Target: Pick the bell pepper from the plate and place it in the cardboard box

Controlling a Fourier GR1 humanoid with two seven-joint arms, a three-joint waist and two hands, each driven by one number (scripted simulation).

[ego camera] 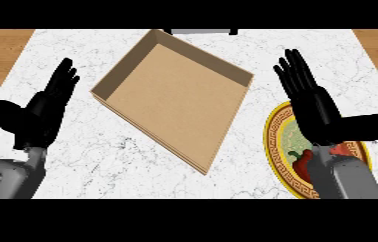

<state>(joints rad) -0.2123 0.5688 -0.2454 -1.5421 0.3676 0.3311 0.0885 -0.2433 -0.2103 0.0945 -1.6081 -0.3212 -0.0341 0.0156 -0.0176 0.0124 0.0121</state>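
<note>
Bell pepper [301, 161] on plate [275, 136], under straight-fingered right hand [314, 103].

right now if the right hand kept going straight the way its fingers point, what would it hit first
Probably nothing: the right hand has fingers aimed up-left over bare marble counter, passing right of the cardboard box. Height above the counter is unclear.

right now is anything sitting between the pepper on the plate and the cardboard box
Nothing visible does. Only bare marble counter lies between the plate with the bell pepper and the open cardboard box. The right hand is above the plate, partly hiding the pepper, fingers straight.
</note>
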